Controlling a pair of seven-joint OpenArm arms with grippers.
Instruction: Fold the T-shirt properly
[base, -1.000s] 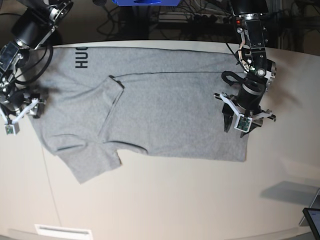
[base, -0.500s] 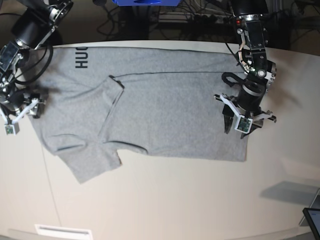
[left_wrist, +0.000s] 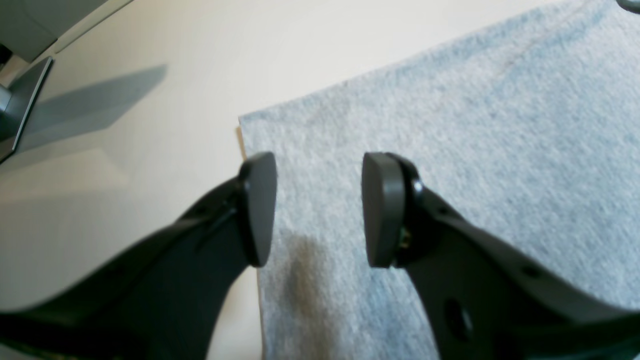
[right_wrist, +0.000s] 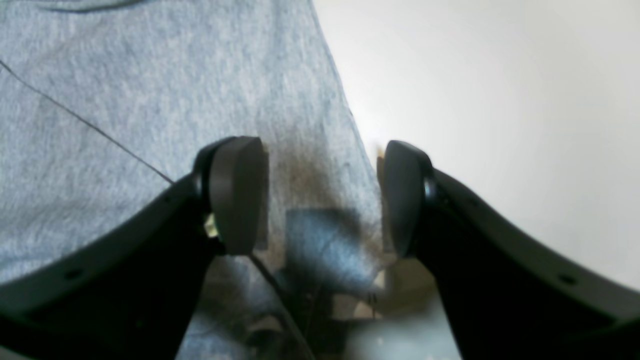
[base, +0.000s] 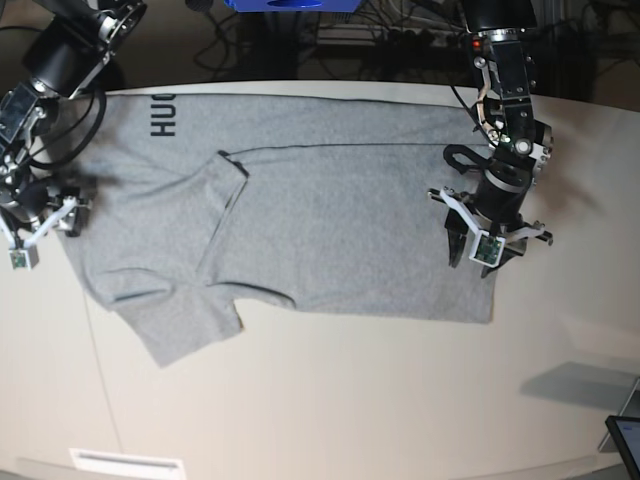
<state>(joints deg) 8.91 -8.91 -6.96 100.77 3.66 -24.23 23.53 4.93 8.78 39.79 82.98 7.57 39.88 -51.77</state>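
Observation:
The heather-grey T-shirt lies spread flat on the table, with black lettering at its far left. One sleeve is folded onto the body. My left gripper is open well above the shirt's right edge, near its corner. In the left wrist view one finger is over the edge and the other over cloth. My right gripper is open at the shirt's left edge. In the right wrist view the cloth's edge runs between the fingers. Neither holds anything.
A dark tablet-like device lies at the table's front right corner and also shows in the left wrist view. A blue object and cables lie behind the far edge. A white label sits front left. Bare tabletop lies in front of the shirt.

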